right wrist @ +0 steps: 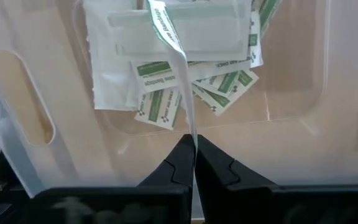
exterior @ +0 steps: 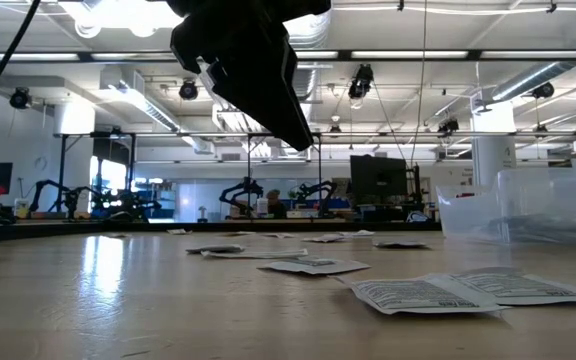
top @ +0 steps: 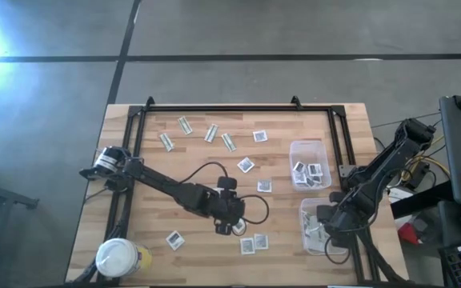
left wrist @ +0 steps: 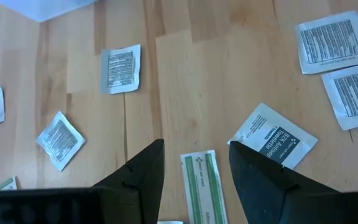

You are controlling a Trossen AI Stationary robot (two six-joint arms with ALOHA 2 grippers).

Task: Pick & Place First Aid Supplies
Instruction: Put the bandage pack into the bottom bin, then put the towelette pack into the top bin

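Two grippers at work — one releasing, one reaching.

Right gripper [right wrist: 193, 148] has its fingers pinched on a green-and-white strip [right wrist: 174, 53] above the nearer tub [top: 320, 226], where more strips lie; opening to drop it seems next. Left gripper [left wrist: 196, 163], fingers apart, straddles another strip [left wrist: 204, 186] on the table [top: 198, 160] — it likely needs to descend and close. Square packets [left wrist: 120, 68] lie scattered around.

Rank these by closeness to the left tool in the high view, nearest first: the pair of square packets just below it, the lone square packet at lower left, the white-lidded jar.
From the left tool, open over a green strip:
1. Pair of square packets, just right of it, toward the near edge.
2. Lone square packet, to its left.
3. White-lidded jar, at the near left corner.
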